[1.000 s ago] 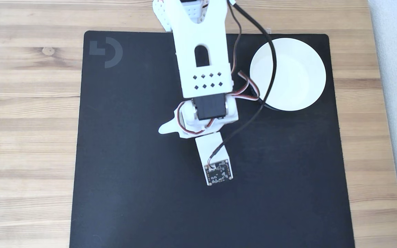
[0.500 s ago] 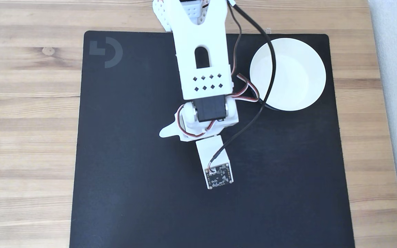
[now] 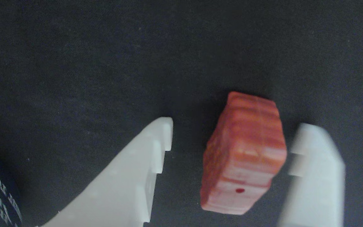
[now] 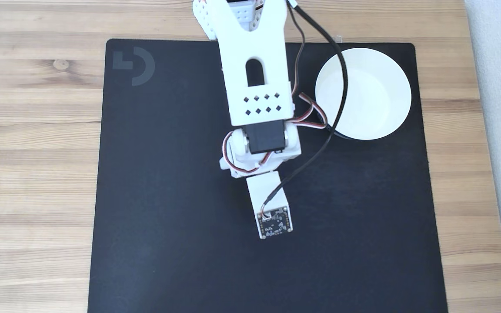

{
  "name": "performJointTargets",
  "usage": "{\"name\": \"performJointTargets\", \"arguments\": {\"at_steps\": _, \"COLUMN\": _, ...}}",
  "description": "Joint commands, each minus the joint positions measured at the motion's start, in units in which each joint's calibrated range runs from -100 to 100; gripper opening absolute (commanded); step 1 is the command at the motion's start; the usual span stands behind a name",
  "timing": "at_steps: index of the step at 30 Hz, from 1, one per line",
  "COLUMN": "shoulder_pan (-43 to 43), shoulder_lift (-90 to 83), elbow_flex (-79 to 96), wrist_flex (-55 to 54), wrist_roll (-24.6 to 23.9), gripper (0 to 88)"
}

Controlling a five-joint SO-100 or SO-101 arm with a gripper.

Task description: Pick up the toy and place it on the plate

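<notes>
Between parted fingers of the hand [image 3: 232,138], bracketing the toy [image 3: 244,154] on the black mat [image 3: 74,63]; closing needed next, then carrying to the plate [image 4: 376,93].

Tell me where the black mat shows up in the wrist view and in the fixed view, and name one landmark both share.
Wrist view: the black mat is the whole background, under the toy and the white fingers.
Fixed view: the mat covers the middle of the wooden table, under the arm and the plate.
Shared landmark: the plate on the mat.
</notes>
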Motion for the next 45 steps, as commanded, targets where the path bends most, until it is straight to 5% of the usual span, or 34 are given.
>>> {"name": "performJointTargets", "arguments": {"at_steps": 1, "shoulder_pan": 0.2, "shoulder_lift": 0.7, "elbow_flex": -0.8, "wrist_flex": -0.8, "wrist_roll": -2.3, "gripper": 2.2}}
{"name": "performJointTargets", "arguments": {"at_steps": 22, "shoulder_pan": -0.4, "shoulder_lift": -0.5, "elbow_flex": -4.4, "wrist_flex": -0.8, "wrist_roll": -1.5, "gripper": 2.6}}
{"name": "performJointTargets", "arguments": {"at_steps": 31, "shoulder_pan": -2.0, "shoulder_lift": -2.3, "elbow_flex": -17.3, "wrist_flex": -0.8, "wrist_roll": 10.2, "gripper": 2.6}}
{"name": "performJointTargets", "arguments": {"at_steps": 45, "shoulder_pan": -8.1, "shoulder_lift": -27.0, "elbow_flex": -18.7, "wrist_flex": 9.5, "wrist_roll": 18.1, "gripper": 2.6}}
